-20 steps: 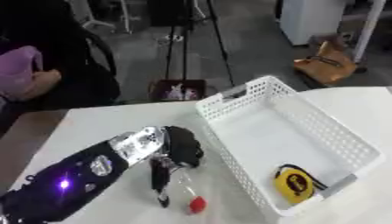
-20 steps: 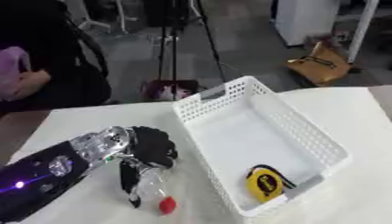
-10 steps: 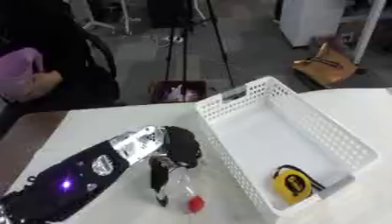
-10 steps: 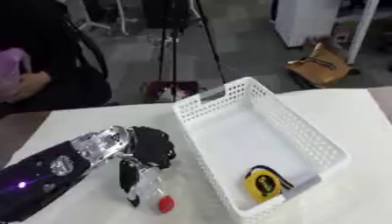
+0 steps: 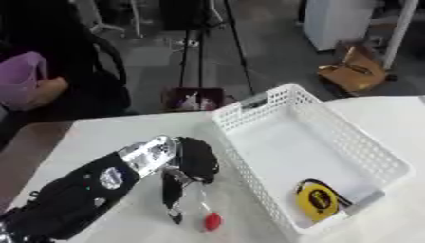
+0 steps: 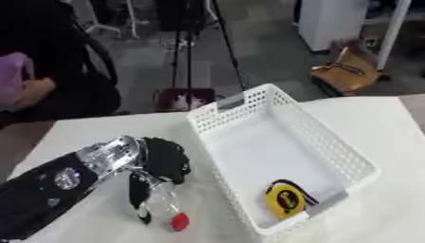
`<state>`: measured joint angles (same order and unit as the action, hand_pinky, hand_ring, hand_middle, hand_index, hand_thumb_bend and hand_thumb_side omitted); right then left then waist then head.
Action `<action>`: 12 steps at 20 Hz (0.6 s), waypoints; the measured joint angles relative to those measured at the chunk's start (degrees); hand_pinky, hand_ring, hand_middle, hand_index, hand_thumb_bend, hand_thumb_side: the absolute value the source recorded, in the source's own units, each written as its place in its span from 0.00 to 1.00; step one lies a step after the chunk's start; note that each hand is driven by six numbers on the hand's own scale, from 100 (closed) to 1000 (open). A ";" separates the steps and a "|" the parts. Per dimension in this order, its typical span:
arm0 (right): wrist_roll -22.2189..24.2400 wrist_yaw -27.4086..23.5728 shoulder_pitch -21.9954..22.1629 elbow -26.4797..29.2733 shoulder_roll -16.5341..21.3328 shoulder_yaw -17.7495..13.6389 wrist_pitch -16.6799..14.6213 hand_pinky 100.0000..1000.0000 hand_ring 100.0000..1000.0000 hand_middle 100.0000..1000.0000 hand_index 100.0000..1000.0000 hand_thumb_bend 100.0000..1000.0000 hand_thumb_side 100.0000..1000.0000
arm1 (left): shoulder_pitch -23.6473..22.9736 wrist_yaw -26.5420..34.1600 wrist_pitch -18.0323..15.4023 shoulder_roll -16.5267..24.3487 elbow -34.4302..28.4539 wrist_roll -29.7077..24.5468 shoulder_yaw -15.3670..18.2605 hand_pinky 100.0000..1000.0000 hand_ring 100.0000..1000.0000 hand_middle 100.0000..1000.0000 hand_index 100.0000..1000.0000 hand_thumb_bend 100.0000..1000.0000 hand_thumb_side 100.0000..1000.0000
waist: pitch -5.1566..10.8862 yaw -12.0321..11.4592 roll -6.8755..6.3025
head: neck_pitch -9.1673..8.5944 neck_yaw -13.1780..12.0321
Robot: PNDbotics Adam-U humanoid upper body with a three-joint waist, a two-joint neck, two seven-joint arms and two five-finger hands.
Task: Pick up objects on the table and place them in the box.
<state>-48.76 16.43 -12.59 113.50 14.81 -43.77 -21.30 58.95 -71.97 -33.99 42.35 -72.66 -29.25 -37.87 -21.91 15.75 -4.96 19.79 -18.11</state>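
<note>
Fingers of my left hand (image 5: 192,161) curl down around a small clear bottle (image 6: 162,201) with a red cap (image 6: 179,221), probably light and slippery, so I'd grip mid-body.

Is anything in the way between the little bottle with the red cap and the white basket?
Only the basket's own near wall. The bottle is under the left hand just left of it, so it must be lifted over.
</note>
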 measured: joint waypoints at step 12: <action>-0.43 0.39 0.08 0.00 0.01 0.00 0.42 0.69 0.47 0.48 0.60 0.00 0.47 | 0.09 1.37 -0.23 -0.01 0.41 0.23 -0.09 0.70 0.75 0.58 0.58 0.32 0.62 | 0.17 -0.43 0.03 | -0.18 0.18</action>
<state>-49.19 16.82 -12.51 113.50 14.81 -43.77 -20.88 59.03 -70.60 -34.22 42.33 -72.25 -29.02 -37.96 -21.74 15.31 -4.92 19.60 -17.93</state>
